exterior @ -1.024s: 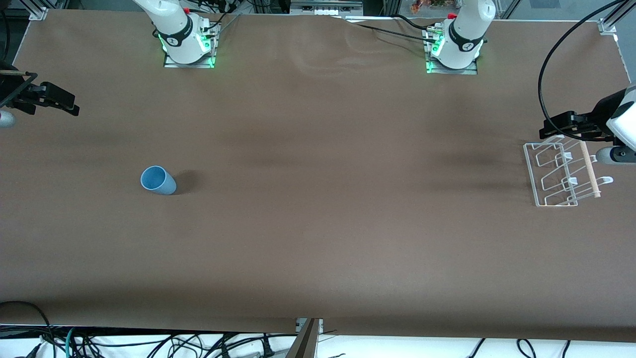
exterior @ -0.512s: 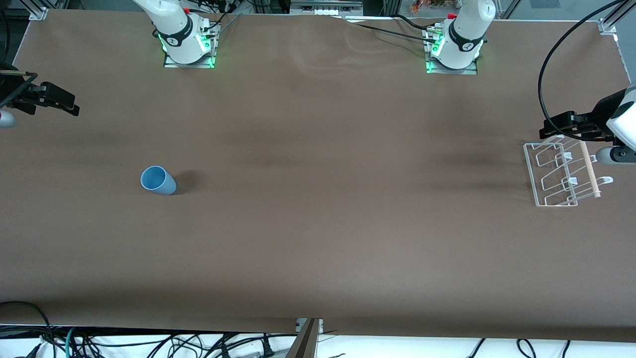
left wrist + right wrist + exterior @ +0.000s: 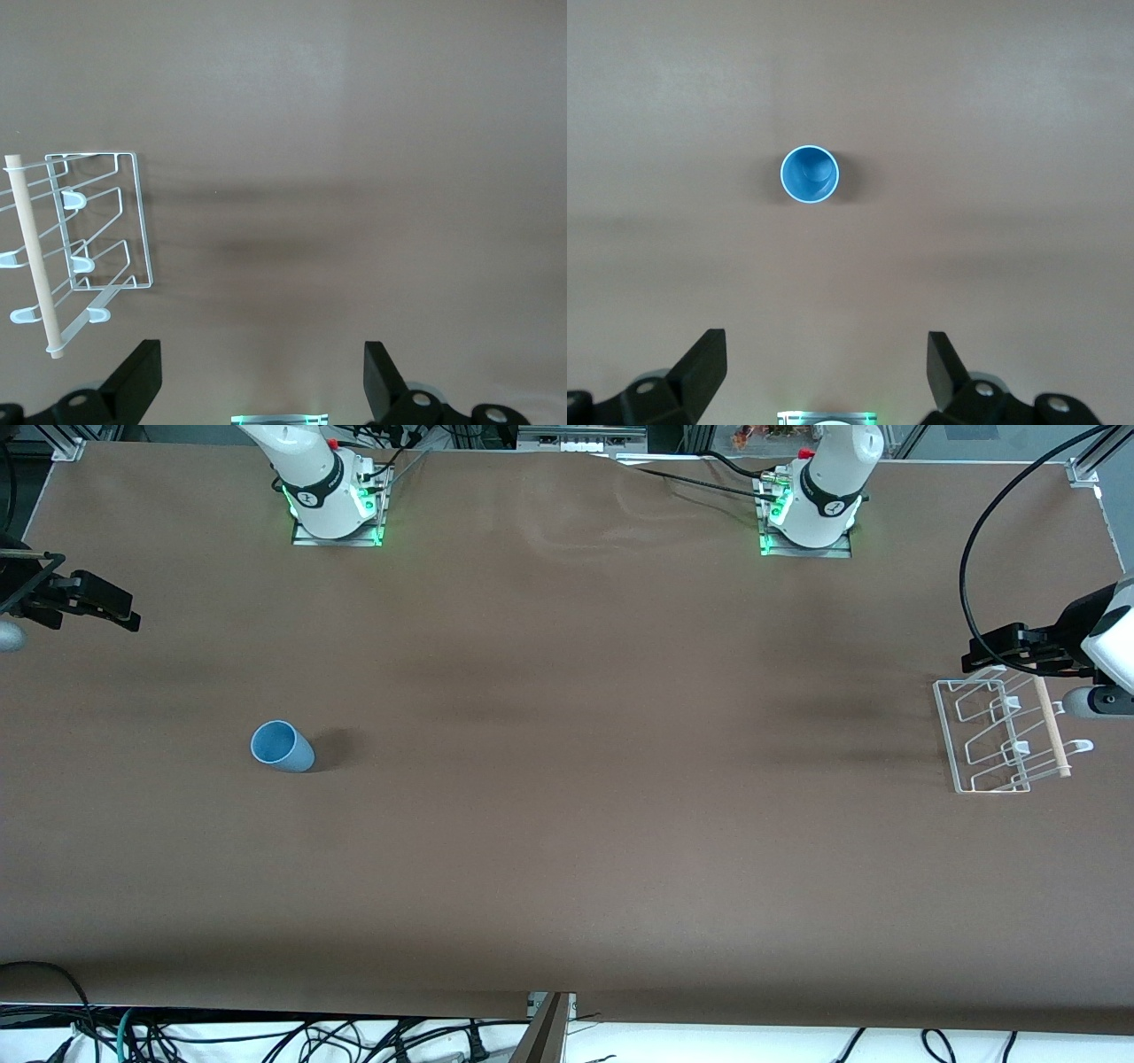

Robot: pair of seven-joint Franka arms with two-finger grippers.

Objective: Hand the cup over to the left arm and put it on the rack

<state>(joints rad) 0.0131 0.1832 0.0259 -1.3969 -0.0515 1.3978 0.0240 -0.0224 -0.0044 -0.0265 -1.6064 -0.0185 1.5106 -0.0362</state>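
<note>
Two open end effectors aloft, cup (image 3: 282,747) upright, well apart from right end effector (image 3: 106,607).

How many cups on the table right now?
1. The cup stands upright toward the right arm's end of the table, mouth up, untouched. None on the rack; none seen elsewhere.

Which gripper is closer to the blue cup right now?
Right. The right gripper hangs open up over the right arm's end of the table, apart from the blue cup. The left gripper, also open, is high above the table, apart from the wire rack at the left arm's end.
</note>
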